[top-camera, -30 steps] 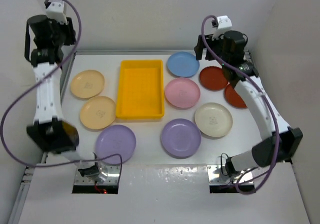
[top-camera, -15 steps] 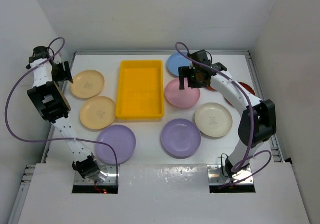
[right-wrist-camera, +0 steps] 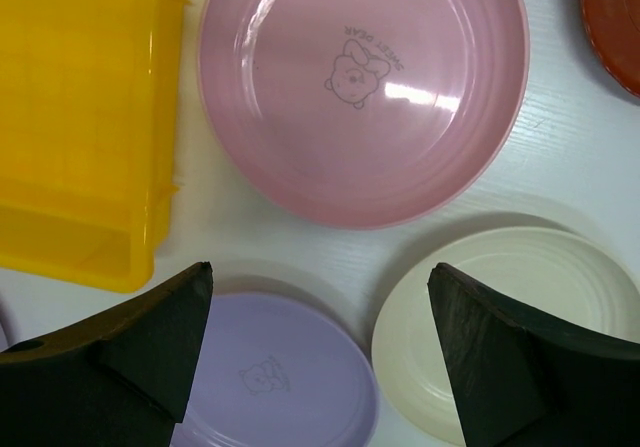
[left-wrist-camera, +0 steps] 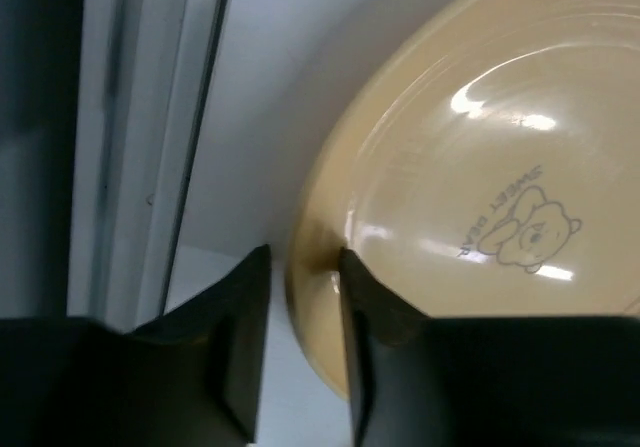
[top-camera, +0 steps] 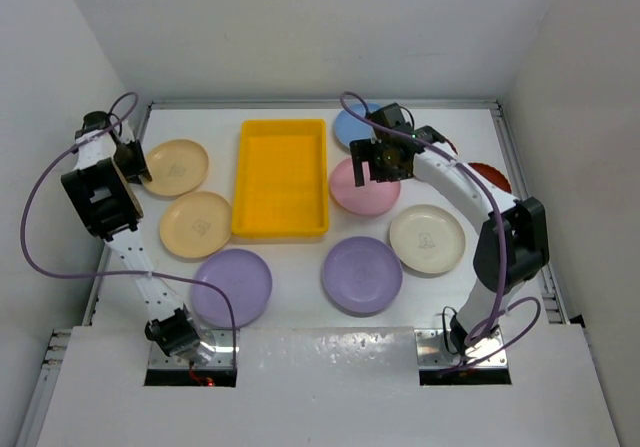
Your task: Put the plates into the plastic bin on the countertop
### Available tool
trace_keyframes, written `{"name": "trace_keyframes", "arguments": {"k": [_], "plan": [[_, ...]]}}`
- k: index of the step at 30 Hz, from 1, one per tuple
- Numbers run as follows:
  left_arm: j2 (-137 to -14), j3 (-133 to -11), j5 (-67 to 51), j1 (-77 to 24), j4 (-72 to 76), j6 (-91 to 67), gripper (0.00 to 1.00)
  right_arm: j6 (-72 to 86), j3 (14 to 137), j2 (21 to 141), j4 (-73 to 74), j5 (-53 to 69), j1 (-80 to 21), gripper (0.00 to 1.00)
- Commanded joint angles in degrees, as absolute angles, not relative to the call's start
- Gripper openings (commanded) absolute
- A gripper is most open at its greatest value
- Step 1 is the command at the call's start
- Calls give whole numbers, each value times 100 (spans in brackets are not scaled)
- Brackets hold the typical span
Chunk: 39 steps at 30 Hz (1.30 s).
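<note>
Several plates lie on the white countertop point(top-camera: 300, 257) around the yellow plastic bin point(top-camera: 281, 175), which holds nothing. My left gripper point(top-camera: 135, 159) is down at the left rim of the far peach plate point(top-camera: 178, 165). In the left wrist view its jaws point(left-wrist-camera: 300, 267) straddle that plate's rim point(left-wrist-camera: 480, 167): the right finger touches the inside, and a thin gap shows at the left finger. My right gripper point(top-camera: 378, 162) hovers wide open over the pink plate point(top-camera: 362, 199). In the right wrist view the gripper point(right-wrist-camera: 320, 297) holds nothing, and the pink plate point(right-wrist-camera: 360, 97) lies just beyond its fingers.
A second peach plate point(top-camera: 197, 224), two lavender plates point(top-camera: 232, 285) point(top-camera: 362, 274), a cream plate point(top-camera: 428, 238), a blue plate point(top-camera: 350, 127) and dark red plates point(top-camera: 492, 175) surround the bin. White walls enclose the counter, and a wall rail point(left-wrist-camera: 150, 117) runs close to my left gripper.
Both arms came down from raised poses. My left gripper dropped to the peach plate's rim and its jaws narrowed around it. My right gripper settled over the pink plate, still wide open.
</note>
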State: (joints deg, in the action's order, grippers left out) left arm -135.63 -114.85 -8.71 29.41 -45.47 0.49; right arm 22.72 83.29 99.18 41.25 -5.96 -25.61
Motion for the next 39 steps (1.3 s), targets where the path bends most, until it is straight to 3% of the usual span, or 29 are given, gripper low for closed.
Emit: {"name": "trace_keyframes", "arguments": {"k": [1,4,5,6,16,23,31,39], "plan": [[-13588,-11391,-1046,2997,-4474,-9,32,2276,8386,9756,4087,-466,-2444,86],[-13527,-11391,-1221,3058,-4474,-140,19,2469,8236,9817,4043,-124,-2241,82],[-13526,-11391,-1291,3059,-4474,-141,3,2592,8201,9826,4017,-71,-2180,80],[-13448,-11391,-1379,3111,-4474,-280,0,2749,8122,9852,3938,-27,-2110,76],[-11858,-12796,-2486,2876,-4263,-387,0,3313,7989,10150,3436,-790,-1486,61],[-10873,-12262,-3304,1724,-4061,-457,0,3507,7805,10485,3331,-958,-1231,60],[-11214,-10899,-2734,108,-4570,280,0,3498,8103,11144,3226,-914,-1134,59],[-11926,-10556,-2399,-264,-4641,404,0,3559,8007,11329,2795,-492,-1107,58]]}}
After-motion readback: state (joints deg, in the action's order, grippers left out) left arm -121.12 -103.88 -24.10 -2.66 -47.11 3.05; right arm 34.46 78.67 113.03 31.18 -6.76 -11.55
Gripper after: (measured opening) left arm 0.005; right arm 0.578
